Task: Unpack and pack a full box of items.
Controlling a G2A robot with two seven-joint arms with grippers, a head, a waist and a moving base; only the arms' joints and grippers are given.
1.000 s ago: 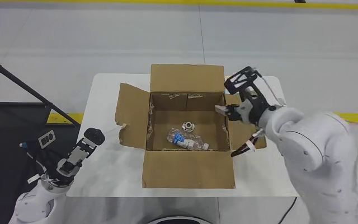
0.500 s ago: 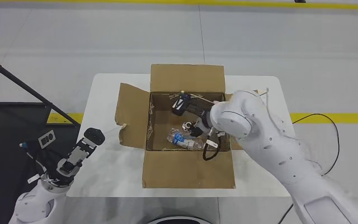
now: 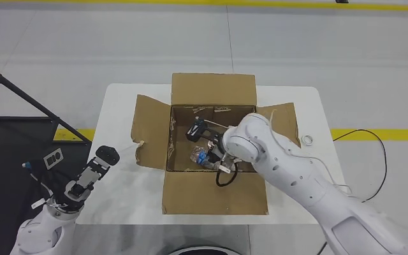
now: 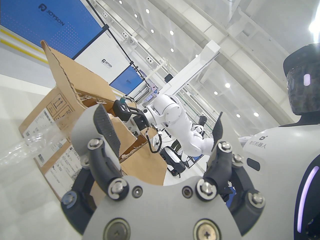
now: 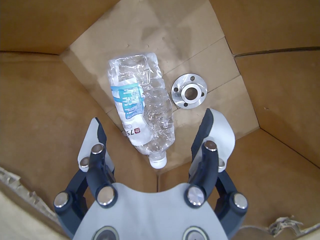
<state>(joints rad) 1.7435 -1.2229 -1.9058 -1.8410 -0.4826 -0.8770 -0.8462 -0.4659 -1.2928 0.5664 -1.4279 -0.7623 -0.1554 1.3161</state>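
Observation:
The open cardboard box (image 3: 213,194) stands mid-table. On its floor lie a crushed clear water bottle (image 5: 140,101) with a blue-and-white label and a round metal flange (image 5: 189,93) beside it. My right gripper (image 5: 152,117) hangs open inside the box just above the bottle's cap end, with a finger on either side and nothing held. From above, the right gripper (image 3: 207,148) reaches in over the bottle (image 3: 203,157). My left gripper (image 4: 160,112) is open and empty, off the table's near left corner (image 3: 105,155), facing the box (image 4: 62,106).
A small metal ring (image 3: 307,138) lies on the white table (image 3: 121,108) right of the box's right flap (image 3: 285,118). A scrap of clear plastic (image 4: 22,146) lies by the box's left flap (image 3: 148,131). A black stand is at far left.
My right arm swung from beside the box's right flap over the rim and down into the box above the bottle. The left arm has not moved.

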